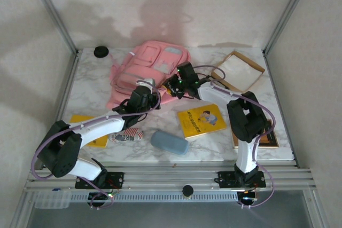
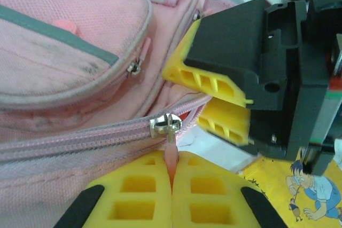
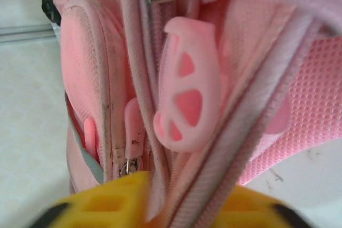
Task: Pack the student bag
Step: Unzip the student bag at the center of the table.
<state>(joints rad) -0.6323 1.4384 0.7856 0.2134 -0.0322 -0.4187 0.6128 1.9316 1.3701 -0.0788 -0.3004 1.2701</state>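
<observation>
The student bag [image 1: 147, 68], a soft pink backpack with pale panels, lies at the back middle of the table. My left gripper [image 1: 145, 97] is at its near edge, shut on the pink zip pull [image 2: 171, 159] that hangs from the metal slider [image 2: 165, 124] of the main zip. My right gripper [image 1: 173, 85] meets the bag from the right. Its yellow fingers [image 2: 209, 81] close around the bag's zip edge [image 3: 184, 196]. A pink rubber tag [image 3: 188, 97] hangs just beyond my right gripper [image 3: 176, 209].
A yellow picture book [image 1: 202, 120] lies right of centre and a blue-grey oval case [image 1: 169, 142] lies near the front. A second yellow book [image 1: 85, 124] and a patterned pouch [image 1: 127, 135] sit under the left arm. A shallow cardboard box [image 1: 239, 70] stands back right.
</observation>
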